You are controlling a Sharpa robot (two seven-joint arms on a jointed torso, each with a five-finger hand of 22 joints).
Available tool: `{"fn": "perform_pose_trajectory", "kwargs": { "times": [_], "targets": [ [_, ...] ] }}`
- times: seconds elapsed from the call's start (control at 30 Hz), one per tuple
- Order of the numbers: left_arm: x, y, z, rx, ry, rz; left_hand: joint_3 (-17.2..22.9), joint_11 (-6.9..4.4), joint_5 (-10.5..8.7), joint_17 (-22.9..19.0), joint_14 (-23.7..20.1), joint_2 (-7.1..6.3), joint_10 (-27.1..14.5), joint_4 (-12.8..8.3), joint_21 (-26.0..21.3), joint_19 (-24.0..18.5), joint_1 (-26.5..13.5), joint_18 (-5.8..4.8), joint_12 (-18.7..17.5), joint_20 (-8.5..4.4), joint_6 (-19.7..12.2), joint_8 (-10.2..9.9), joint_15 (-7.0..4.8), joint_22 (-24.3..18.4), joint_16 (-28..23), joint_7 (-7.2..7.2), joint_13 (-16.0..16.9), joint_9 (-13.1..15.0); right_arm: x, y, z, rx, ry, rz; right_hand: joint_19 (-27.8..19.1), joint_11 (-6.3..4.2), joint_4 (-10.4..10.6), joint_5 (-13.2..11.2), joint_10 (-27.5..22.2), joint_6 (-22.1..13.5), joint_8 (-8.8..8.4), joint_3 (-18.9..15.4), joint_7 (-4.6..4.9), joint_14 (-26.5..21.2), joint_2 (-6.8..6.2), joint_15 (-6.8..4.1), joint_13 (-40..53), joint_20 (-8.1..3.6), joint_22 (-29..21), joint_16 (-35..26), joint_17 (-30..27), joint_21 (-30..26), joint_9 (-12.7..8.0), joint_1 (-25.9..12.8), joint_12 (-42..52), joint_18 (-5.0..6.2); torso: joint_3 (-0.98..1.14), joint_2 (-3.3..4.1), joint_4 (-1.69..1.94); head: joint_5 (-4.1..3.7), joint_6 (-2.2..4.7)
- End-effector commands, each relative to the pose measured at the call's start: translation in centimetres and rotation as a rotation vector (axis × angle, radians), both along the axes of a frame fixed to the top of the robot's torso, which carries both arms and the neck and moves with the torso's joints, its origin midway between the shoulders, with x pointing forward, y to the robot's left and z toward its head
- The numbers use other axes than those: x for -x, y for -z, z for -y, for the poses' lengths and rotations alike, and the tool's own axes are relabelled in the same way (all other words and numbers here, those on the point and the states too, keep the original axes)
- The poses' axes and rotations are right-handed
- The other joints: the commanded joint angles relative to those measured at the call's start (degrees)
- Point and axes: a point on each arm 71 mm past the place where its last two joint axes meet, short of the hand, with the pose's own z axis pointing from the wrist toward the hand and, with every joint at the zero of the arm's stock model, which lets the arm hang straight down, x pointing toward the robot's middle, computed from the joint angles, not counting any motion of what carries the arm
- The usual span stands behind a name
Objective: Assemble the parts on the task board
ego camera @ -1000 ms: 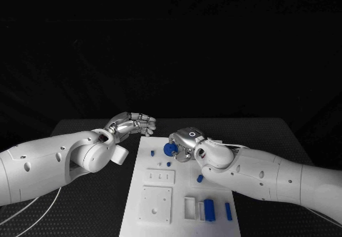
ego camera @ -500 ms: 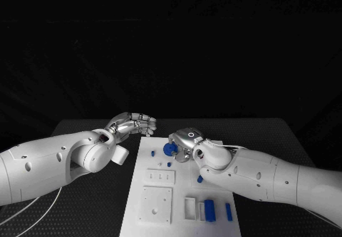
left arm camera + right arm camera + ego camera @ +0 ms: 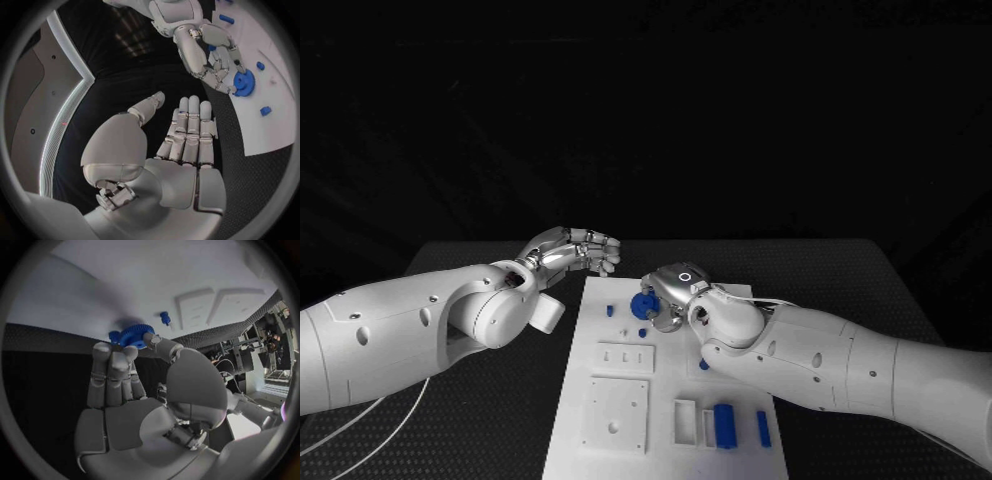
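The task board [image 3: 625,400] is a flat, matte white plate lying lengthwise on the black table [image 3: 488,410], whose surface has a fine woven, dimpled texture. Near the board's far end the right hand [image 3: 672,292] — polished silver segments on a smooth white arm — holds a blue gear [image 3: 645,302], a round toothed disc with ridged edge. In the right wrist view the fingertips [image 3: 105,351] and the thumb close on the gear's [image 3: 135,335] rim from opposite sides, the disc lying flat against the white board [image 3: 75,285]; the left wrist view shows the same gear [image 3: 243,83] under that hand's [image 3: 209,52] bent fingers, near the board's edge.

The left hand [image 3: 570,250] hangs above the table just beyond the board's far left corner, holding nothing; from the head camera its fingers look loosely curled. Its own wrist view shows them straight and lying side by side [image 3: 189,132], the thumb set apart.

Small blue pieces dot the board: a short peg [image 3: 610,310] and a smaller stub [image 3: 642,333] just near of the gear, another bit [image 3: 704,365] half hidden by the right forearm. At the near end a thick blue cylinder [image 3: 726,426] and a thinner blue bar [image 3: 763,428] lie beside raised white rectangular blocks [image 3: 684,421]. One oblong and one squarish shallow white relief panel [image 3: 616,412] with slots and holes sit along the board's left half.
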Motion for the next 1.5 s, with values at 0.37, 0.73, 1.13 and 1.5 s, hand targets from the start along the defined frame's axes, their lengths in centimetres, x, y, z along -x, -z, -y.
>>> {"fn": "perform_pose_trajectory", "kwargs": {
  "times": [0.37,0.73,1.13,1.5],
  "targets": [
    [0.07,-0.17,0.27,0.005,0.014,0.008,0.19,0.25,-0.15,0.08,0.01,-0.13,0.32,0.07,0.25,-0.10,-0.48,0.95,-0.42,-0.43,-0.36,-0.44,0.26,-0.14,-0.41,1.27,0.10,0.10,-0.14,0.50,0.01,0.032,0.011,-0.010,0.12,-0.55,0.01,-0.41,-0.65,10.67,-0.09,0.25,-1.15,-0.08,-0.74,-0.16,-0.20,0.10,0.66,-0.33,0.12,0.15,0.06,0.01,0.16,0.74,-0.06,-0.03,-0.06,0.13,-0.17],
    [0.07,-0.16,0.26,0.005,0.013,0.008,0.18,0.25,-0.16,0.09,0.01,-0.15,0.32,0.09,0.27,-0.11,-0.51,0.94,-0.44,-0.43,-0.37,-0.46,0.26,-0.16,-0.42,1.28,0.12,0.12,-0.17,0.79,-0.08,0.037,0.013,-0.032,-0.55,0.91,-2.94,-0.42,-1.69,5.83,-3.25,-1.85,0.44,-0.30,-1.20,1.13,-0.46,0.11,0.65,-0.89,0.55,-0.18,-1.24,-0.19,0.47,0.74,-0.05,-0.04,-0.05,0.11,-0.34],
    [0.05,-0.16,0.24,0.004,0.013,0.008,0.18,0.25,-0.16,0.09,0.01,-0.15,0.33,0.10,0.29,-0.13,-0.52,0.93,-0.46,-0.44,-0.37,-0.49,0.26,-0.20,-0.43,1.28,0.15,0.14,0.03,0.73,-0.43,0.022,0.004,-0.034,-0.61,1.43,-4.50,-0.35,-2.03,4.38,-4.26,-3.31,1.03,-0.33,-1.22,1.66,-0.55,0.16,0.66,-1.07,0.81,-0.20,-1.98,-0.63,0.72,0.74,-0.02,-0.04,-0.05,0.21,-0.36],
    [0.00,-0.15,0.17,0.003,0.010,0.008,0.17,0.25,-0.16,0.10,0.01,-0.14,0.33,0.16,0.32,-0.13,-0.60,0.91,-0.49,-0.44,-0.38,-0.52,0.26,-0.23,-0.43,1.29,0.18,0.17,-0.29,1.30,0.45,0.036,0.033,-0.109,-0.53,1.60,-7.98,18.78,-2.33,1.92,-5.71,4.05,1.19,-0.22,1.68,1.84,-0.73,0.43,0.74,-1.32,1.39,-0.23,-3.18,3.86,1.39,0.74,-0.05,-0.06,-0.03,0.12,-0.28]
  ]
}}
